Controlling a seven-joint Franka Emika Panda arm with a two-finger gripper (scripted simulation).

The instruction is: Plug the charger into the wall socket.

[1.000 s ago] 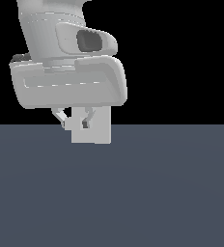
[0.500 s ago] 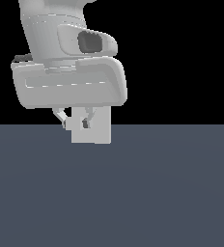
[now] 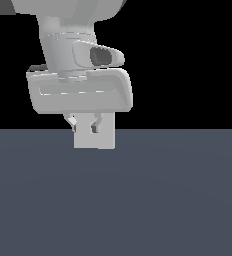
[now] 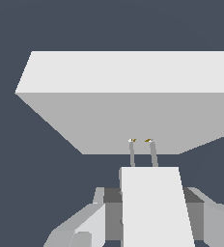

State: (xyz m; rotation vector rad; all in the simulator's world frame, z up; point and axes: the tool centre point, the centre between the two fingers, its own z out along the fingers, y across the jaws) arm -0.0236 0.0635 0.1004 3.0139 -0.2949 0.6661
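In the wrist view the charger (image 4: 155, 207), a small off-white block, sits between my gripper's (image 4: 150, 195) fingers (image 4: 97, 212), which are shut on it. Its two thin prongs (image 4: 153, 153) point at the wall socket (image 4: 133, 111), a large light-grey plate, and their tips meet the plate's face at two small yellowish slots (image 4: 133, 140). In the exterior view the gripper (image 3: 83, 125) hangs in front of the wall socket (image 3: 104, 137). The charger shows there between the fingers.
A dark grey-blue floor (image 3: 138, 200) spreads below and around the plate. The white hand body (image 3: 80, 90) and the arm above it fill the upper middle of the exterior view.
The hand looks slightly smaller and lower in the exterior view, as if moved toward the plate, and more of the arm shows above. The plate has not moved.
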